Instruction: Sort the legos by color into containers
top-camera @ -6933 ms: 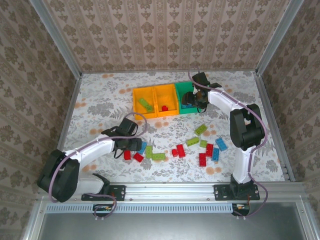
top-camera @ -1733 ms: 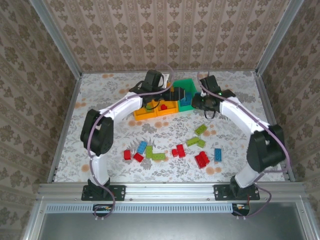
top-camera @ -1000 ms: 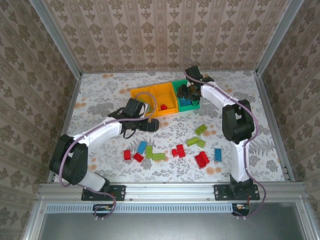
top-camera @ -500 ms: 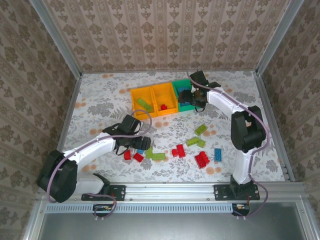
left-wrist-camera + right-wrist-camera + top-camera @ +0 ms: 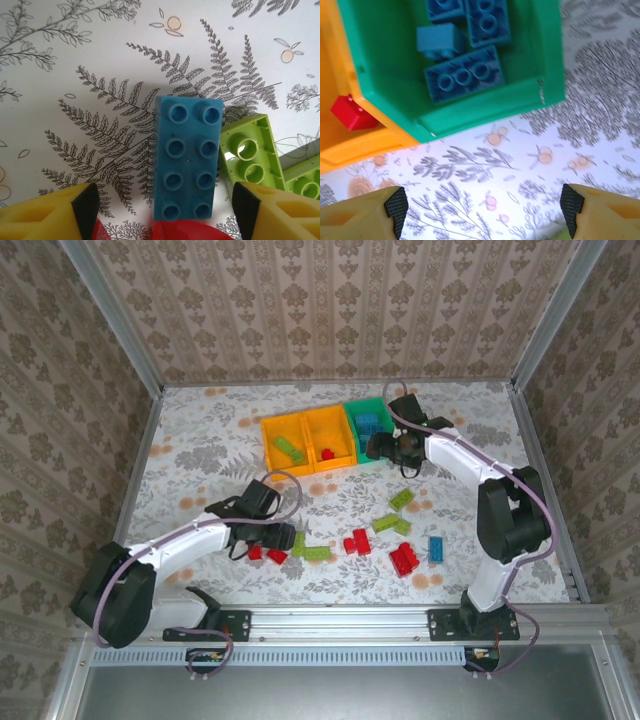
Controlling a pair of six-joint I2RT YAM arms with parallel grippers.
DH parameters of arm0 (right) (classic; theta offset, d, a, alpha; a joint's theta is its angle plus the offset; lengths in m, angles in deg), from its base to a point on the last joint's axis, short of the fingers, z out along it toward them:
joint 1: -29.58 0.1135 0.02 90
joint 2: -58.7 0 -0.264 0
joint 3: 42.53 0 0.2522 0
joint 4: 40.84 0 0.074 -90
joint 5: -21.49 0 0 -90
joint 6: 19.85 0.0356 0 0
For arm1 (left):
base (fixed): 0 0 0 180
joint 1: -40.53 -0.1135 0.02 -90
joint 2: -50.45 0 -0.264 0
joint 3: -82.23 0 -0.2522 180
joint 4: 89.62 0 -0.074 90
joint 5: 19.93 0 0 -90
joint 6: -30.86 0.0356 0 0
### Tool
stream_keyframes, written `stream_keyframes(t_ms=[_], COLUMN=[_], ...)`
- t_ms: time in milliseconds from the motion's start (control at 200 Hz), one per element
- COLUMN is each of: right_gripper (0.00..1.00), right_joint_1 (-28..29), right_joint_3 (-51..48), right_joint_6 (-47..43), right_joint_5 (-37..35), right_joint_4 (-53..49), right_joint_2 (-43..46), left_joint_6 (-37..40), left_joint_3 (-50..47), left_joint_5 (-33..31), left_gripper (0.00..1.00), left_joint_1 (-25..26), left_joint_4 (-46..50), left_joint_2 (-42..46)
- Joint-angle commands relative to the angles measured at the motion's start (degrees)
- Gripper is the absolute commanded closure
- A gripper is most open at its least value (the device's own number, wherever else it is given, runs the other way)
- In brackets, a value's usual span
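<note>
In the top view, the worktop (image 5: 200, 450) is seen under a floral printed sheet, closed in by metal rails and papered walls. Broad bare strips are left along its left and right edges. Two orange-yellow bins (image 5: 300, 471) and a green bin (image 5: 352, 420), joined in a row, are set by the middle of the far edge. Loose bricks (image 5: 385, 523), studded plastic in red, lime and blue, are scattered toward the near edge. The left gripper (image 5: 283, 537) has been moved level over the near-left bricks since half a second ago. The right gripper (image 5: 378, 445) has been drawn back from above the green bin to its near rim.

In the left wrist view, the left gripper (image 5: 166, 205) is held apart, and a blue eight-stud brick (image 5: 189, 165) lies untouched between its fingers. A lime brick (image 5: 247, 157) lies against the blue one.

In the right wrist view, the right gripper (image 5: 482, 205) is spread wide over bare worktop. Blue bricks (image 5: 465, 75) are seen inside the green bin (image 5: 485, 117), and a red brick (image 5: 352, 112) in the orange-yellow one (image 5: 365, 145).
</note>
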Motion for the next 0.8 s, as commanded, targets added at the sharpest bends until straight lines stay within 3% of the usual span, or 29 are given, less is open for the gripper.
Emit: stream_keyframes(t_ms=[0, 380, 625, 795], right_gripper=[0.16, 0.15, 0.15, 0.15], right_joint_1=[-0.45, -3.61, -3.95, -4.12], right_joint_3=[-3.94, -11.95, -12.6, -14.86], right_joint_6=[1.66, 2.1, 2.26, 2.28], right_joint_5=[-3.32, -3.81, -4.24, -5.44], right_joint_4=[-0.84, -1.28, -1.69, -2.29], right_joint_2=[4.79, 10.8, 11.88, 13.93], left_joint_6=[0.82, 0.3, -0.52, 0.09], left_joint_3=[1.54, 1.91, 1.9, 2.32], left_joint_5=[0.09, 0.72, 0.74, 0.78], left_gripper=[0.32, 0.33, 0.42, 0.41], left_joint_1=[0.47, 1.0, 1.0, 1.0], left_joint_4=[0.15, -1.08, -0.91, -0.74], left_joint_2=[-1.91, -2.92, -4.43, -5.06])
